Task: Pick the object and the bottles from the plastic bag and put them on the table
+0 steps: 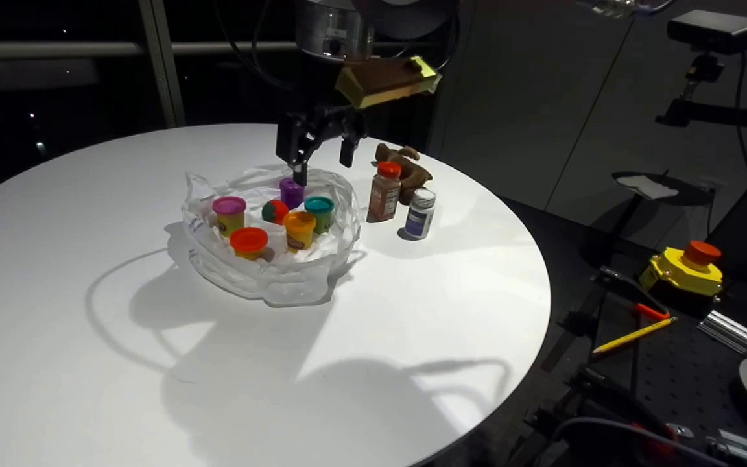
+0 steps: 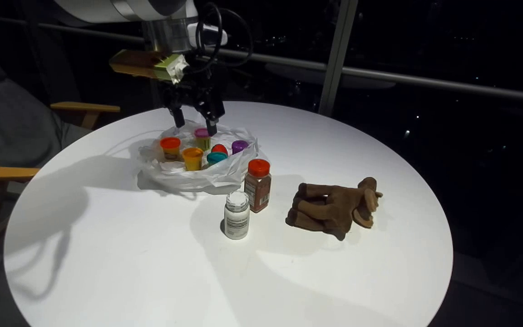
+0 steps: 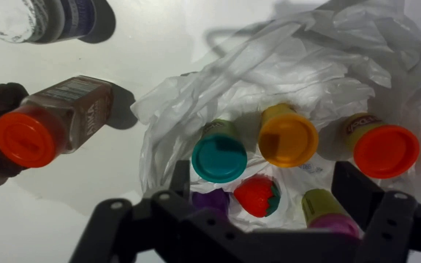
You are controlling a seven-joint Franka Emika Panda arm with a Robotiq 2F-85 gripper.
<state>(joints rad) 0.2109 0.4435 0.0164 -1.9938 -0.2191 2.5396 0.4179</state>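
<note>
The white plastic bag [image 1: 283, 285] [image 2: 189, 181] [image 3: 298, 65] lies open on the table. It holds a red toy strawberry [image 3: 256, 195], a purple object [image 1: 292, 194] and several Play-Doh tubs, with teal [image 3: 219, 159], orange [image 3: 288, 140], red [image 3: 386, 151] and pink [image 3: 333, 223] lids. My gripper [image 1: 323, 167] [image 2: 195, 125] [image 3: 261, 179] is open and empty above the bag, with the strawberry between its fingers in the wrist view. A red-capped bottle [image 1: 384, 193] [image 2: 258, 186] [image 3: 82, 109] and a white bottle [image 1: 419, 215] [image 2: 237, 218] [image 3: 75, 18] stand upright on the table beside the bag.
A brown moose toy [image 1: 412, 175] [image 2: 334, 206] lies on the round white table [image 1: 412, 337] beyond the bottles. A chair with wooden arms [image 2: 2, 172] stands by the table. A yellow emergency-stop box [image 1: 681, 272] sits off to the side.
</note>
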